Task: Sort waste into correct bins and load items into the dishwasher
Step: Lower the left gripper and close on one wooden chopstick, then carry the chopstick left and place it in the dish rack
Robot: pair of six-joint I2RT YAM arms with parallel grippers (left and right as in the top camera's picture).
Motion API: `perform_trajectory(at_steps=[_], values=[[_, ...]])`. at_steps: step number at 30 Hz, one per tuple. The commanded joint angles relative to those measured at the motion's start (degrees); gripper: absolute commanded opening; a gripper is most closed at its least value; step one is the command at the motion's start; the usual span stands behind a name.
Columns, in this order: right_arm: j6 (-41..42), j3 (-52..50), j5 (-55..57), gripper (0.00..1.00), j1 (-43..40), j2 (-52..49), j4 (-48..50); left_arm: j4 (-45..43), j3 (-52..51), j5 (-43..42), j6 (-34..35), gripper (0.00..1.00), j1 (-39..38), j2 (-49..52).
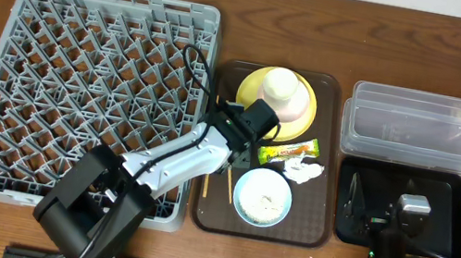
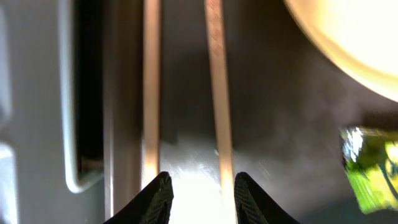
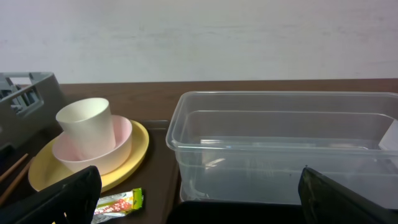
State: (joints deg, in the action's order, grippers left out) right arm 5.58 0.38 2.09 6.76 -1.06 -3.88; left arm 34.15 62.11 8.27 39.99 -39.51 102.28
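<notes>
Two wooden chopsticks point(image 2: 217, 93) lie side by side on the brown serving tray point(image 2: 280, 124), beside the grey dish rack point(image 1: 89, 77). My left gripper point(image 2: 200, 186) is down over them. Its jaws stand partly open, with one chopstick between them against the right finger; the other chopstick point(image 2: 151, 93) runs under the left fingertip. From above, the left gripper point(image 1: 232, 148) sits over the tray's left side. The white cup point(image 1: 280, 83) stands in a pale bowl point(image 1: 285, 108) on the yellow plate point(image 1: 306, 95). The snack wrapper point(image 1: 287, 154), the tissue point(image 1: 305, 170) and the light blue bowl point(image 1: 262, 197) of crumbs lie nearby. My right gripper point(image 3: 199, 199) is wide open and holds nothing.
The clear tub point(image 1: 423, 128) stands at the back right, with the black tray point(image 1: 446, 240) in front of it under my right gripper point(image 1: 397, 199). The dish rack fills the left half of the table. The brown tray's rim point(image 1: 317, 228) lies between rack and bins.
</notes>
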Motion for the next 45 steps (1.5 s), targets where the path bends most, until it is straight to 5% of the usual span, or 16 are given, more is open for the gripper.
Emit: perform_trajectory(at_steps=[1,38,45], values=[[-0.52,-0.07,-0.04,0.99,0.37,0.13,-0.22,-2.49,-1.27,4.42,2.32,0.35,0.48,0.46],[-0.52,-0.07,-0.02,0.99,0.37,0.13,-0.24,-17.59,-10.12,5.27,2.32,0.32,0.22,0.5],[-0.52,-0.07,-0.02,0.99,0.37,0.13,-0.24,-17.59,-10.69,5.29,2.32,0.25,0.22,0.5]])
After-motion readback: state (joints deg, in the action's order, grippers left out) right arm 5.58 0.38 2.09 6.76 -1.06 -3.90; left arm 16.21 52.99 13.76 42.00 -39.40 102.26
